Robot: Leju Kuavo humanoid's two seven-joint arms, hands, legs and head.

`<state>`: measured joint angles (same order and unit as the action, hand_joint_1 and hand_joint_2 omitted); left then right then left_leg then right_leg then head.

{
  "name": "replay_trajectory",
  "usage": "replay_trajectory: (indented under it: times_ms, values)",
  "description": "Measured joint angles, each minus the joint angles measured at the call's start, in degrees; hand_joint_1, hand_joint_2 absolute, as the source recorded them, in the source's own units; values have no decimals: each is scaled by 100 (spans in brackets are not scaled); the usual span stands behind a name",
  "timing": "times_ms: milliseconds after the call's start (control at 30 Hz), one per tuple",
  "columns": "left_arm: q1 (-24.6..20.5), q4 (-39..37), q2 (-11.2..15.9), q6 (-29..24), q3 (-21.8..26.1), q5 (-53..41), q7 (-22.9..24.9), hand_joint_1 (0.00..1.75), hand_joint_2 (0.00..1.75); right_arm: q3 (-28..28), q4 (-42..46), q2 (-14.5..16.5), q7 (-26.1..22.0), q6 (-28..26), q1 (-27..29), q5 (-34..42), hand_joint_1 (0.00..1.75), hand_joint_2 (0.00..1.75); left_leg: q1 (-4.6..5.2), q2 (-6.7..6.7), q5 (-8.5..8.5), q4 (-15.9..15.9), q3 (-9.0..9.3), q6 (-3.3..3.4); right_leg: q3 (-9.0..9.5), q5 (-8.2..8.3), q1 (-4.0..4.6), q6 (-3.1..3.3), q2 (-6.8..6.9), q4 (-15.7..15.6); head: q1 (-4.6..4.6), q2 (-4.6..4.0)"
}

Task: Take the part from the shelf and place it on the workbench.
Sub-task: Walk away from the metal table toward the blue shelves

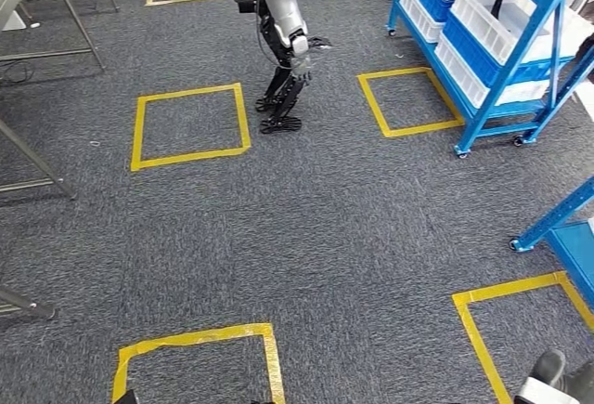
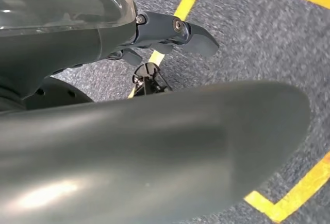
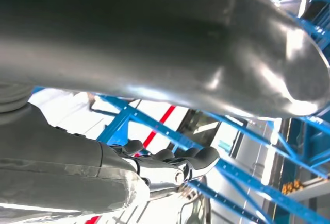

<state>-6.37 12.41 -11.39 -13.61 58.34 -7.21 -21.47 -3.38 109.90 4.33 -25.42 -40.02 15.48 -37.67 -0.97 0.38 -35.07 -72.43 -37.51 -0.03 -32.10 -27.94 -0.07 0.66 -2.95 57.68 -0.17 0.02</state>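
Grey fingers of the left hand (image 2: 171,31) are lying outstretched over carpet, grasping nothing. Beyond the right hand (image 3: 167,165), also released and bare, blue shelf (image 3: 233,183) framing is passing. No part is identifiable yet; picking and placing both seem still ahead.

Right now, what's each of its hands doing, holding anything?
Left hand: holds nothing, fingers stretched out over the carpet.
Right hand: holds nothing, fingers extended, near the blue shelf.
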Motion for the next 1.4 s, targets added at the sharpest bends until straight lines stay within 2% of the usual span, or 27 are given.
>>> replay_trajectory:
  times_ms: [67,100,167,233,300,367,400,433,467,500,533,600,633,667,733,800,867,933,967,1000,1067,1133,1167,1233,1267,1333,1400]
  values:
    - [-5,0,2,11,1,0,-2,0,0,-2,-1,1,0,0,1,1,0,0,-6,-129,452,749,279,39,35,-29,4,-23,-123,8,3,0]
    - [-7,0,4,15,1,-2,-5,0,0,-2,-2,1,0,1,0,2,0,0,-12,-216,584,1053,393,52,32,-41,7,-44,-179,21,6,0]
    - [-8,0,7,22,3,-3,-9,0,0,-3,-3,2,0,3,7,3,0,0,-3,-327,616,1267,468,69,-2,-46,-6,-103,-267,34,9,0]
    - [-14,0,4,31,3,-1,-15,0,0,-5,0,2,0,2,29,4,0,0,3,-266,628,1310,484,104,-23,-55,-31,-169,-299,34,4,0]
    - [-19,0,-2,44,2,0,-21,0,0,-9,5,3,0,-1,34,4,0,0,-20,-175,637,1346,516,158,-102,-196,-29,-234,-90,231,16,0]
    - [-11,0,-5,54,2,0,-24,0,0,-10,6,4,0,-2,13,4,0,0,-29,-63,622,1358,539,193,-398,-513,-40,-295,161,847,27,0]
    - [-2,0,-4,56,3,0,-24,0,0,-10,3,4,0,-2,7,5,0,0,-29,-1,610,1357,545,199,-596,-660,-57,-321,204,1227,26,0]
    - [6,0,-3,57,3,0,-25,0,0,-10,0,4,0,-2,9,6,0,0,-29,59,597,1357,552,199,-751,-731,-73,-343,226,1506,25,0]
    - [11,0,-2,59,4,0,-25,0,0,-10,-3,4,0,-2,13,7,0,0,-30,114,582,1356,564,193,-818,-698,-85,-362,241,1605,25,0]
    - [13,0,-1,61,4,0,-24,0,0,-10,-5,4,0,-2,15,7,0,0,-35,165,563,1356,586,181,-761,-548,-93,-374,267,1457,25,0]
    - [11,0,-1,63,4,0,-24,0,0,-10,-7,4,0,-2,16,8,0,0,-41,210,539,1356,619,162,-602,-323,-97,-379,319,1109,25,0]
    - [6,0,-2,65,3,0,-24,0,0,-9,-8,4,0,-2,6,7,0,0,-35,283,486,1356,684,105,-243,-4,-65,-348,508,362,26,0]
    - [5,0,-2,65,3,0,-24,0,0,-9,-9,4,0,-1,0,8,0,0,-24,317,467,1357,705,71,-153,46,-42,-311,575,163,23,0]
    - [5,0,-2,67,3,0,-26,0,0,-9,-10,4,0,-1,-2,8,0,0,-11,353,453,1363,720,39,-129,27,-16,-267,600,97,19,0]
    - [-3,0,-2,76,3,0,-29,0,0,-13,-8,4,0,0,6,11,0,0,-11,436,426,1386,762,-26,-137,25,-6,-172,509,82,11,0]
    - [-19,0,-2,88,3,-1,-31,0,0,-18,1,5,0,-1,4,11,0,0,-25,344,290,1248,745,-73,-114,34,-26,-81,410,50,7,0]
    - [-21,0,-1,93,2,-4,-32,0,0,-18,7,8,0,-1,-10,10,0,0,-25,135,-21,665,483,-82,-99,36,-33,-11,315,35,-2,0]
    - [0,0,1,95,3,-4,-34,0,0,-17,1,10,0,0,-11,11,0,0,-11,44,-269,-61,90,-70,-94,30,-14,20,194,36,-7,0]
    - [9,0,3,97,3,-3,-37,0,0,-17,-2,11,0,0,-9,11,0,0,-3,28,-251,-221,-29,-56,-87,26,-2,26,123,37,-7,0]
    - [13,0,4,101,3,-1,-40,0,0,-19,-6,11,0,0,-7,12,0,0,3,16,-119,-160,-48,-34,-73,20,8,30,53,38,-7,0]
    - [9,0,5,109,3,0,-49,0,0,-19,-9,11,0,0,-6,11,0,0,14,-83,356,501,161,39,-38,4,20,27,-79,38,-7,0]
    - [3,-1,12,130,3,-3,-62,0,0,-17,-16,11,0,2,-10,10,0,0,17,-268,646,1122,390,102,-37,-11,30,-6,-192,53,-4,0]
    - [2,-1,15,140,3,-4,-71,0,0,-17,-20,11,0,3,-8,10,0,0,26,-331,674,1255,439,119,-51,-13,22,-32,-238,58,-2,0]
    - [-4,-1,18,153,3,-3,-81,0,0,-18,-23,10,0,4,8,11,0,0,43,-307,661,1306,463,139,-74,-8,0,-99,-323,53,-5,0]
    - [-10,0,15,157,3,-1,-85,0,0,-19,-22,9,0,3,19,12,0,0,36,-265,670,1330,478,160,-76,-25,-4,-132,-302,65,-3,0]
    - [-14,0,5,166,4,0,-86,0,0,-16,-16,7,0,1,17,12,0,0,0,-167,685,1377,516,201,-167,-180,-2,-210,-102,279,10,0]
    - [-1,0,-1,168,4,0,-85,0,0,-13,-19,7,0,-1,-1,13,0,0,-15,-52,675,1388,538,222,-474,-495,-36,-292,144,901,22,0]
